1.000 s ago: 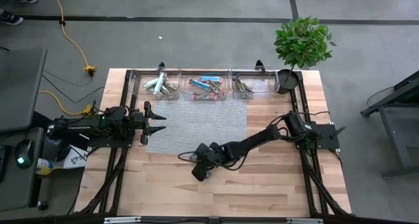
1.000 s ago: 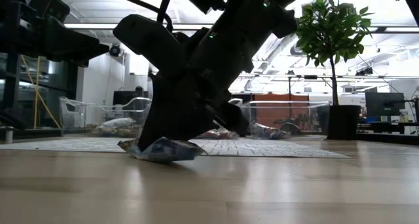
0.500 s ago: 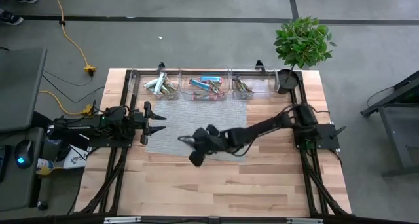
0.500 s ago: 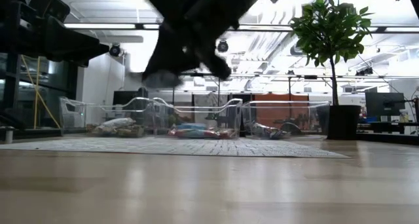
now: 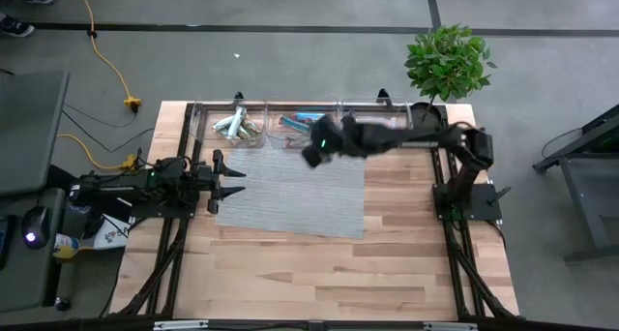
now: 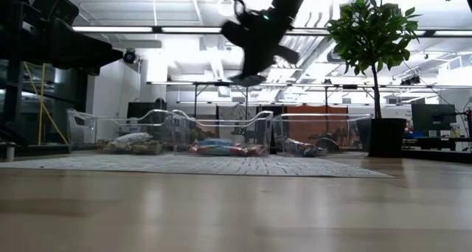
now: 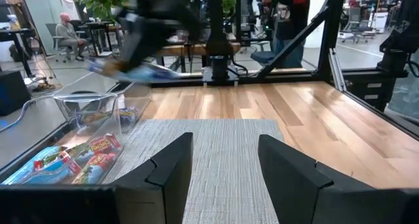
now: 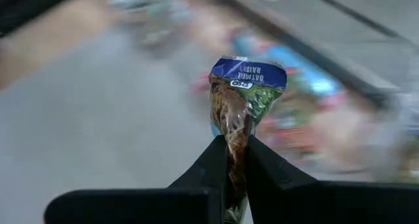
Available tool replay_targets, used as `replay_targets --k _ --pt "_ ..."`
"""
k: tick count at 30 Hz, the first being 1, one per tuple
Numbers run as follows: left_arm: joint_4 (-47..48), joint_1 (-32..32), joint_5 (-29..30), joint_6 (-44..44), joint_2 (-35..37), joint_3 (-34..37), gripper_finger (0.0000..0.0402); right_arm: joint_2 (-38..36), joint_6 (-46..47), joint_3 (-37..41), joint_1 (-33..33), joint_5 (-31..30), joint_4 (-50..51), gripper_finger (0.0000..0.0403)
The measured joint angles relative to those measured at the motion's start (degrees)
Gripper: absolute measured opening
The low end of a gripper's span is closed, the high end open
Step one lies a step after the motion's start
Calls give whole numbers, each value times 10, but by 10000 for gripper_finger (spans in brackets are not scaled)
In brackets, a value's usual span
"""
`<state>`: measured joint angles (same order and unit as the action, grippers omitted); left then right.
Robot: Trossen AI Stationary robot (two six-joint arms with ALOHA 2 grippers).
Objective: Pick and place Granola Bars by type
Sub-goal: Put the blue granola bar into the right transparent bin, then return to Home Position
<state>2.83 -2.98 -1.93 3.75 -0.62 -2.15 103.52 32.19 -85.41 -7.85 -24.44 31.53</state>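
My right gripper (image 5: 313, 155) hangs high over the far edge of the grey mat (image 5: 290, 191), next to the middle bin (image 5: 306, 128). It is shut on a granola bar (image 8: 247, 76) with a blue printed end and a brown-green body, which also shows in the low view (image 6: 247, 79). More bars in blue, silver-green and pink-red wrappers lie inside three clear bins along the table's far edge (image 7: 72, 160). My left gripper (image 5: 235, 181) waits open at the mat's left edge, its fingers (image 7: 173, 168) level over the mat. My right gripper pinches the granola bar between its two fingers, on the brown part of the wrapper (image 8: 236, 135) below the blue end. The blue end (image 8: 249, 72) sticks out past the fingertips. The bar is lifted clear, high above the table (image 6: 247, 79).
A potted plant (image 5: 443, 65) stands at the far right corner, beside the right bin (image 5: 372, 126). The left bin (image 5: 237, 126) holds silver-green bars. Bare wood lies on the near half of the table (image 5: 329, 273). People sit in the room beyond (image 7: 65, 29).
My right gripper, shut on the bar, has risen from the table near the mat's near edge and swung toward the far edge, ending high beside the middle bin. The bar, lying on the wood a second ago, is lifted clear and carried along.
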Motion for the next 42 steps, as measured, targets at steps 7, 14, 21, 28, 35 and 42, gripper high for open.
replay_targets --k 7,14,21,28,35,42 --pt "0 0 0 0 0 0 172 -34 -39 0 -116 -5 100 27" --pt "0 0 0 0 0 0 172 -34 -58 0 -202 6 175 27" --pt "0 0 0 0 0 0 172 -34 -71 0 -251 9 209 28" --pt "0 0 0 0 0 0 172 -34 -93 0 -267 30 210 48" --pt "0 0 0 0 0 0 172 -34 -108 0 -267 34 218 95" --pt "0 0 0 0 0 0 172 -36 -163 0 -265 216 168 109"
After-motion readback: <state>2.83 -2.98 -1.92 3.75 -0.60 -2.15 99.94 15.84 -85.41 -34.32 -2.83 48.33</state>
